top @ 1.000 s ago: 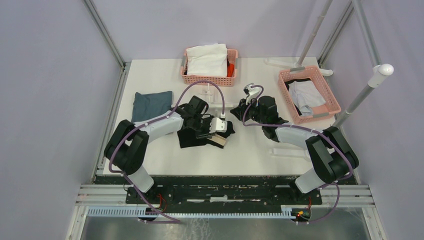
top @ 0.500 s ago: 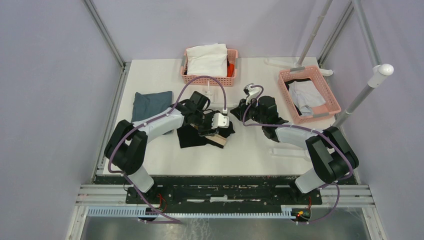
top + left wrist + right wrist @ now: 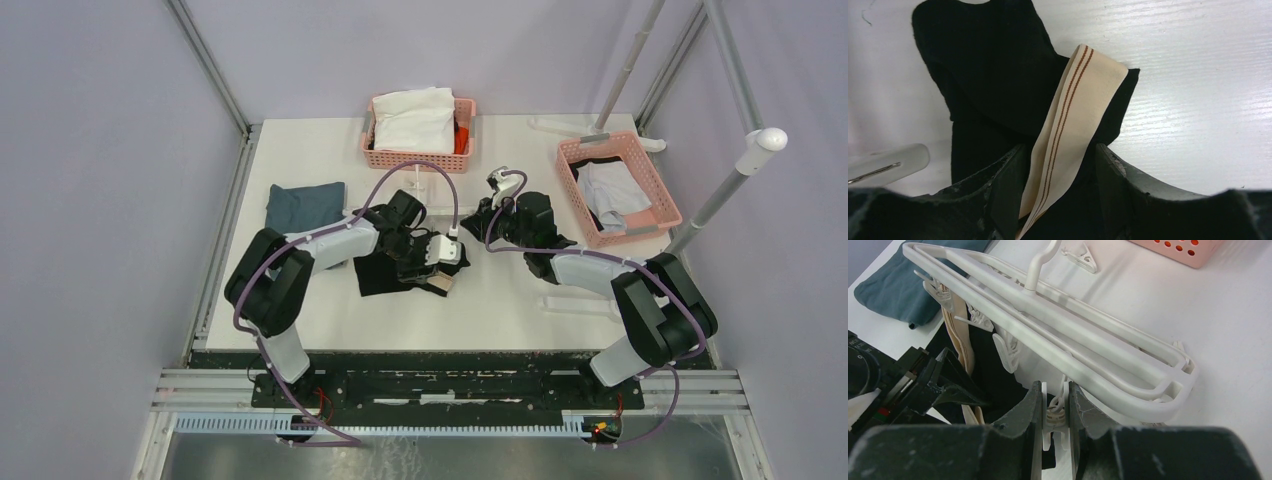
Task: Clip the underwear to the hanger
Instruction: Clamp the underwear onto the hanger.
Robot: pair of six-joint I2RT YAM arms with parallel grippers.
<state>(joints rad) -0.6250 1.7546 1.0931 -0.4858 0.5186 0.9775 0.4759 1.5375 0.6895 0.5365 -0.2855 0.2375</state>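
The underwear is black with a beige waistband and lies crumpled on the table at centre. My left gripper is open and straddles the waistband; its fingers stand apart on either side without pinching it. The white hanger lies tilted just behind the underwear, its hook pointing to the far side. My right gripper is shut on one dangling clip of the hanger's near rail. In the top view it faces the left gripper closely.
A folded blue-grey cloth lies at the left. A pink basket with a white garment stands at the back centre, and another pink basket with clothes at the right. Slanted poles rise at the right edge.
My left gripper has opened and let go of the waistband, which now lies loose between its fingers. The left arm has shifted slightly right. The right arm has not moved.
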